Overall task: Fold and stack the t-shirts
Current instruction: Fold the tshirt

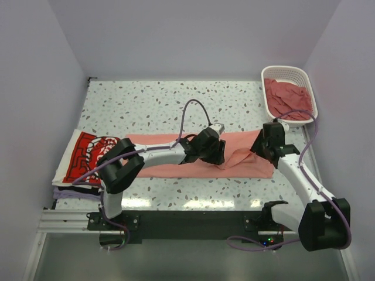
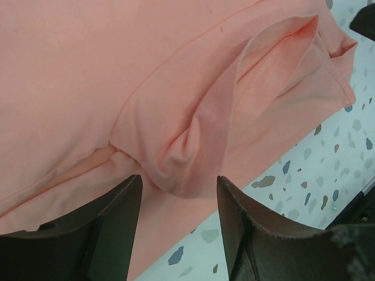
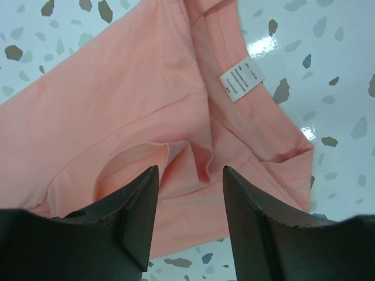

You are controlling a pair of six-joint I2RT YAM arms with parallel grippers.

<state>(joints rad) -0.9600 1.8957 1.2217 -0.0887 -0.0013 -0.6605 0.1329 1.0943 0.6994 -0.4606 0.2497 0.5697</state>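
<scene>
A salmon-pink t-shirt [image 1: 170, 153] lies folded into a long strip across the middle of the table. My left gripper [image 1: 215, 153] hovers open over its middle, above a raised fold [image 2: 193, 158]. My right gripper [image 1: 265, 145] is open over the strip's right end, near the collar and its white label [image 3: 241, 79]; a crease [image 3: 193, 155] lies between its fingers. A white t-shirt with red-and-black print [image 1: 85, 153] lies folded at the left on a pale purple one [image 1: 70, 192]. Darker, dusty-red cloth lies in the basket.
A white slatted basket [image 1: 309, 88] stands at the back right corner. The speckled table [image 1: 158, 102] has walls close on the left, back and right. The arm bases sit on the dark rail at the near edge.
</scene>
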